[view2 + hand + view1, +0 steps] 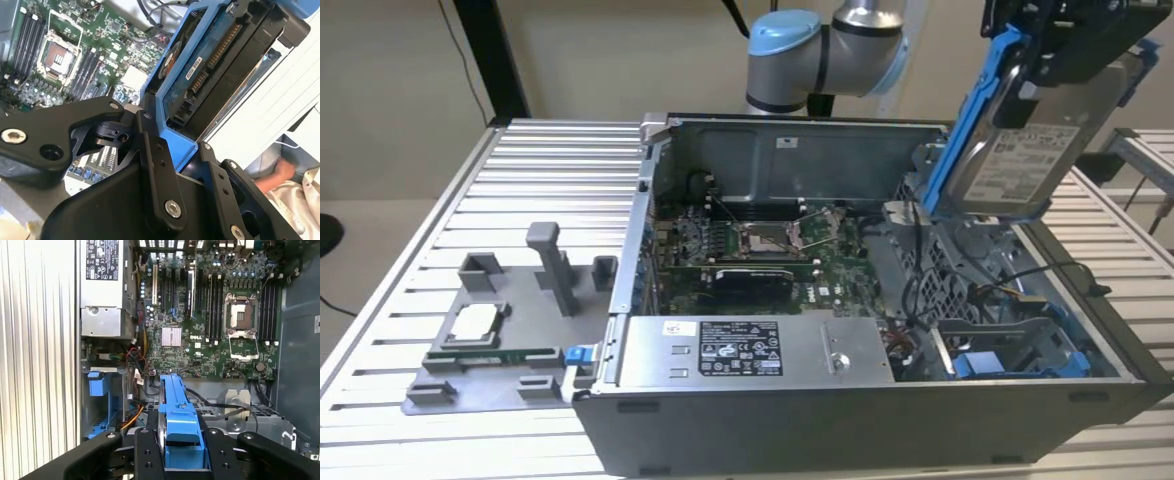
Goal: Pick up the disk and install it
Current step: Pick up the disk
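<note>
Slatted desk carries the open computer case, which lies below the claw. Motherboard is down inside the case, under the claw. Disk hangs tilted on edge over the case's drive-bay end, clear of it. Claw is clamped across its blue carrier frame. Judged stiff, dense and shock-sensitive: hold by the frame rails, not the circuit side or connector.

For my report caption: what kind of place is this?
Probably a robotics lab bench for computer assembly: an open computer case on a slatted metal table, a grey parts fixture, and the gripper holding the disk above.
</note>
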Tool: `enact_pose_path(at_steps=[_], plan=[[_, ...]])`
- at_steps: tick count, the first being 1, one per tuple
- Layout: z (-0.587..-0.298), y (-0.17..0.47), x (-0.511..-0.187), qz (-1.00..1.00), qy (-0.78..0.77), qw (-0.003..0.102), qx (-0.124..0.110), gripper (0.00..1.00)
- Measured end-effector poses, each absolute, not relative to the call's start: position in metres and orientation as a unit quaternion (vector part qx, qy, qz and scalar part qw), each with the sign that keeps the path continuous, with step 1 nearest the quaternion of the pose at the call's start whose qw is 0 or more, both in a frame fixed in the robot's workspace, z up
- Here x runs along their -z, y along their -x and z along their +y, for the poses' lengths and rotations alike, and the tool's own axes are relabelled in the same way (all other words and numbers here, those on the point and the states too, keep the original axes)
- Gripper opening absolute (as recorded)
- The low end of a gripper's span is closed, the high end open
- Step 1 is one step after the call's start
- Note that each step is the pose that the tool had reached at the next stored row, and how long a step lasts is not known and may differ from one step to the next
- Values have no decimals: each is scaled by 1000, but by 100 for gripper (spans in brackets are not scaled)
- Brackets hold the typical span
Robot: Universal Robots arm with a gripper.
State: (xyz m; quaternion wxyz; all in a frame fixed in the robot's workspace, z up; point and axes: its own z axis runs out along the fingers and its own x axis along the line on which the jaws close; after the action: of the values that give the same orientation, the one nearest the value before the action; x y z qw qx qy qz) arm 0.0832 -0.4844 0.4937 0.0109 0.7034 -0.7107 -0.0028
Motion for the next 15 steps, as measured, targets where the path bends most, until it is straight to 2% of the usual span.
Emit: enact_pose_path(at_steps=[15], plan=[[-526,-83,-494,-711,-703,8,6,0]])
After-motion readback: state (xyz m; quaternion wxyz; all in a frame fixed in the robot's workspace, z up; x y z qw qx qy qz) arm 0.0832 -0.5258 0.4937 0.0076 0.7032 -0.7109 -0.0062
